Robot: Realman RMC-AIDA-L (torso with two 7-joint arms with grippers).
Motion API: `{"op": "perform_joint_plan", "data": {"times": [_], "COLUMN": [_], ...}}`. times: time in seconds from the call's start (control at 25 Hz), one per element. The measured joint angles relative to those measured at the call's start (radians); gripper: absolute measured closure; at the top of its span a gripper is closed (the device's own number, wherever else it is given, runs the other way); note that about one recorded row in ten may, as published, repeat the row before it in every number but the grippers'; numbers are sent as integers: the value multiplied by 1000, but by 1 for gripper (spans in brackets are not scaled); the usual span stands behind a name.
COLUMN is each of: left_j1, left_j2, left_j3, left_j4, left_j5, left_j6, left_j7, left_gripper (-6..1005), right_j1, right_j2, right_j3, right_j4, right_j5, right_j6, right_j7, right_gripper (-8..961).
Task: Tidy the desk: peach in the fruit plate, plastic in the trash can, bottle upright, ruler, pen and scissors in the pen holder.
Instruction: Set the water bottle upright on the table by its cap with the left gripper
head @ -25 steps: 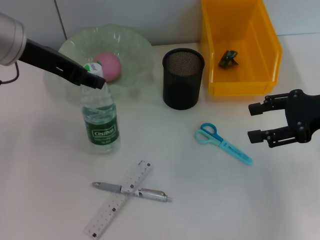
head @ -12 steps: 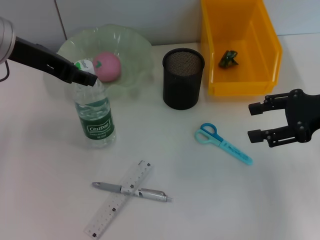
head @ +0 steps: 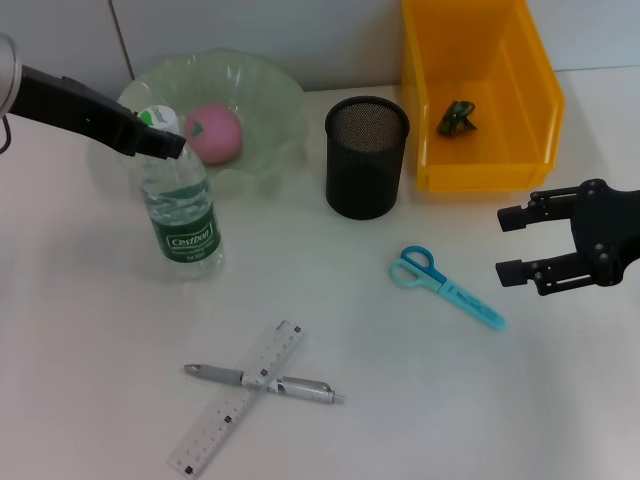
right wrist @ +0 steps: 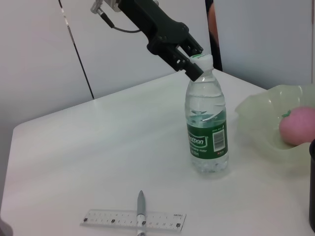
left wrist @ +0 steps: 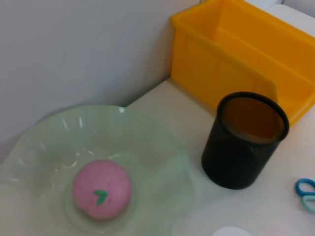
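A white desk set against a pale wall filled the head view. In the upper left of the frame the left gripper [head: 165, 143] was closed on the neck of the water bottle [head: 182, 218], just under its white cap, and the bottle stood close to upright, leaning slightly, its base on the desk in front of the green fruit plate [head: 270, 95]. The peach [head: 214, 132] already lay in that plate, and a scrap of green plastic [head: 458, 117] lay in the yellow bin [head: 540, 90] at upper right.

To finish this step well, the bottle probably needed to be brought fully vertical with its base flat before the grip was let go; releasing while it leaned could have tipped it toward the plate. Opening slowly and withdrawing sideways, away from the cap, would likely have avoided nudging it.

The right gripper [head: 512, 243] hung at the right edge of the frame with its jaws spread apart and nothing between them, near the blue scissors [head: 443, 285] at centre right. The ruler [head: 238, 395] and pen [head: 265, 380] lay crossed at the lower left of centre, the pen on top. All three were well apart from the black mesh pen holder [head: 366, 157] at upper centre, which looked empty in the left wrist view.
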Motion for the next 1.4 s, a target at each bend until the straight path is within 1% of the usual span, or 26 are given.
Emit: {"op": "perform_joint_plan", "data": {"times": [0.28, 0.76, 1.0, 1.4], "left_j1": [14, 28, 42, 43], "left_j2": [-7, -9, -9, -11], "left_j3": [6, 3, 5, 9], "left_j4": [0, 1, 24, 19], "left_j5": [2, 4, -3, -6], "left_j6": [-29, -41, -53, -63], "left_j7": [27, 57, 66, 77], "left_gripper": [562, 562, 563, 562], "right_j1": [1, 2, 2, 4], "right_j2": [0, 0, 1, 2], "right_j3": [0, 0, 0, 0], "right_j4": [1, 3, 4, 4], "right_j5": [0, 0, 0, 0], "right_j6": [0, 0, 0, 0], "right_j7": [0, 0, 0, 1], "right_gripper": [195, 196, 196, 196]}}
